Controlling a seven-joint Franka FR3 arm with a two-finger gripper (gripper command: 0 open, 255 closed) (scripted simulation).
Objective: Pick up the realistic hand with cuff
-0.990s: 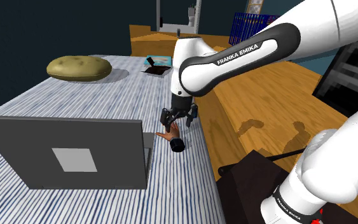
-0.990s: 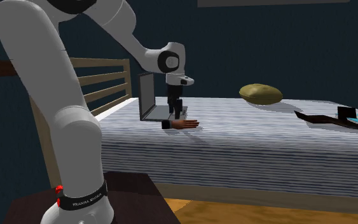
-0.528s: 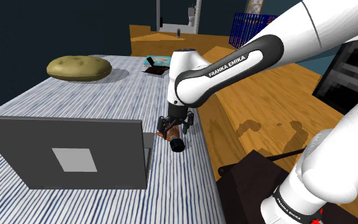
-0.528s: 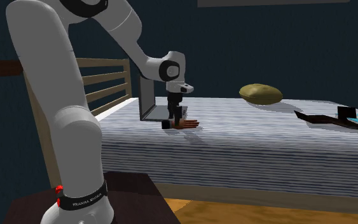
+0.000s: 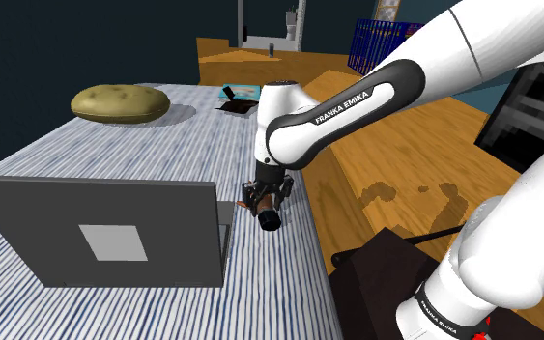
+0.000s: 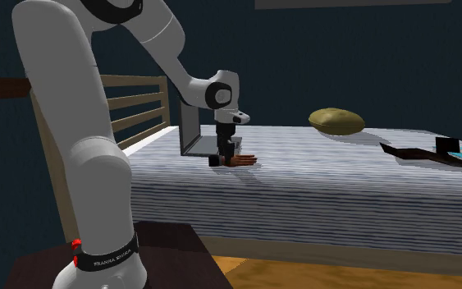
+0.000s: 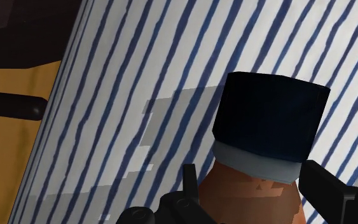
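1. Grey laptop [image 5: 105, 232] sat open at the shoulder view's left on the striped cover [image 5: 163, 145], untouched.
2. Right of it, near the cover's edge, the realistic hand with cuff [image 5: 269, 220] lay flat; the gripper [image 5: 263, 205] had dropped from above it to straddle its wrist since a second before.
3. Meaning, as I judged it: approach done, squeeze and lift still pending.
4. Wrist view gave what the others hid: black fingers [image 7: 327, 184] parted, one each side of the skin beside the dark cuff, no clamp evident. Second exterior view confirmed the hand flat on the cover.
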